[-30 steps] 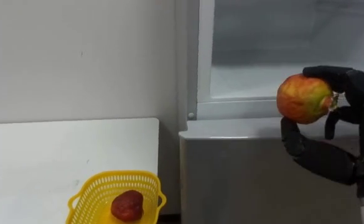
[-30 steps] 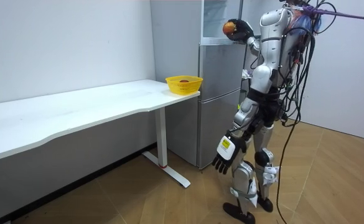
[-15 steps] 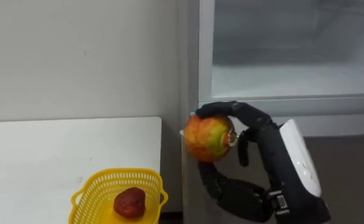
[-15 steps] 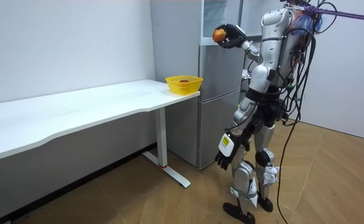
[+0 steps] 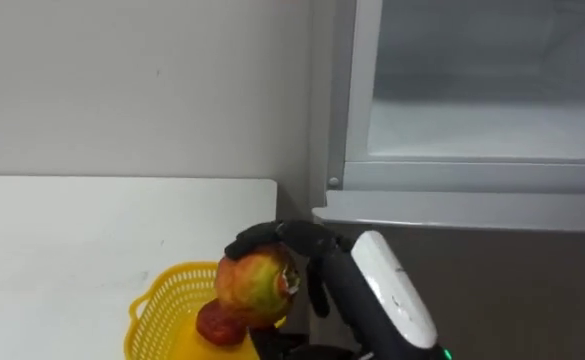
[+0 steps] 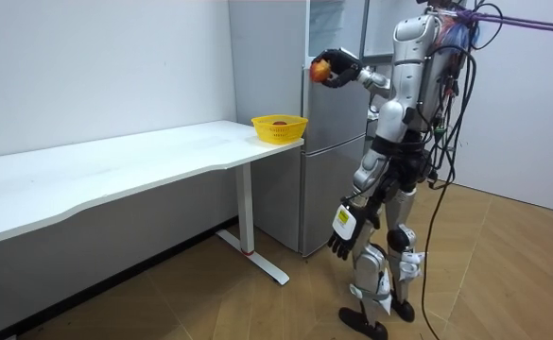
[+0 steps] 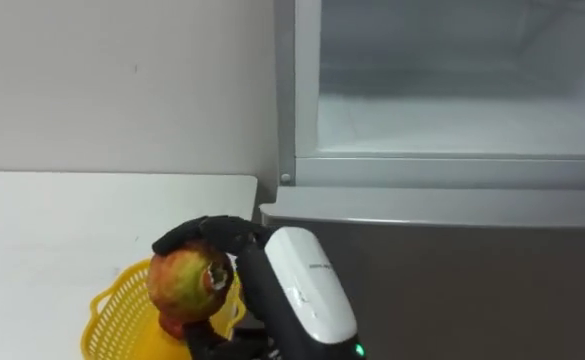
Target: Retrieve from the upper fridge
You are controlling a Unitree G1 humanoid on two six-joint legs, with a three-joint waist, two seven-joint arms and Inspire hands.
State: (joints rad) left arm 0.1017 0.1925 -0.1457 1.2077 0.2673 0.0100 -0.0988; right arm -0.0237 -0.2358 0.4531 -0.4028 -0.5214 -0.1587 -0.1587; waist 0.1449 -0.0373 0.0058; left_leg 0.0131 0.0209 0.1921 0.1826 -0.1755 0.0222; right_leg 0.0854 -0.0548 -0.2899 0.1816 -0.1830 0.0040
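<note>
The right robot hand [image 5: 317,262] is gripping the fruit [image 5: 254,284], curled round it, above the yellow basket [image 5: 152,315] on the worktop [image 5: 72,230]. Retrieval from the fridge [image 5: 472,205] is done; release is remaining. The left robot hand [image 6: 337,247] is hanging relaxed.

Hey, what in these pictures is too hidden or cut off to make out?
Small red fruit in the yellow plastic basket: eye views, half hidden behind the red-yellow apple; kind unclear.
Right hand: eye views, underside cut by the bottom edge.
Open upper fridge compartment: eye views, right part beyond the frame edge.
Left hand: room view, too small for detail.
</note>
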